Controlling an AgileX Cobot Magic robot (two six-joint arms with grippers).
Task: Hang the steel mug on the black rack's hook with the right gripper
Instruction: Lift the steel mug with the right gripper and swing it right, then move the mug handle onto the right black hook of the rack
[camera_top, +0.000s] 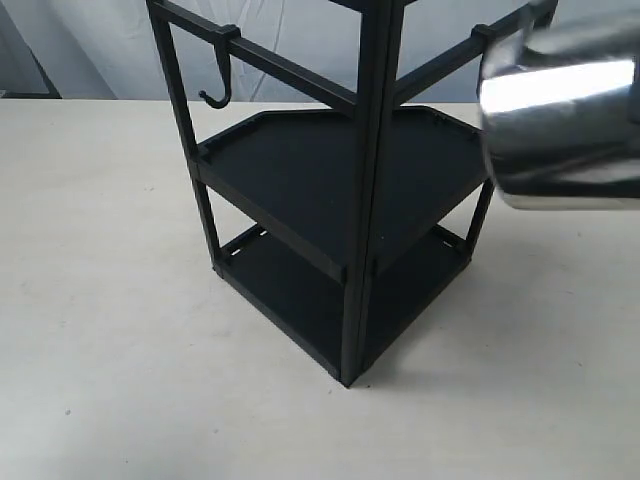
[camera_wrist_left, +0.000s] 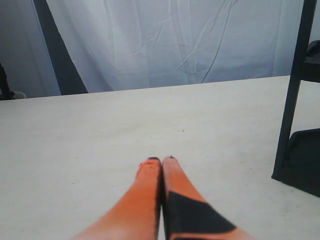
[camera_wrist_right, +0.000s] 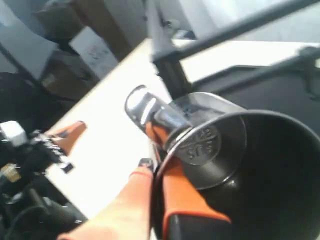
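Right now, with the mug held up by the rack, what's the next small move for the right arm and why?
Probably ease the steel mug toward the black rack rail's right-hand hook. The right gripper pinches the mug's rim, handle free; the mug sits close beside that rail, unhooked.

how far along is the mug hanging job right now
Done: the shiny cylindrical steel mug is off the table, clamped at its rim by the right hand. In hand: it is held up beside the tall black metal rack, near the top rail. Left: its loop handle is not yet on a hook.
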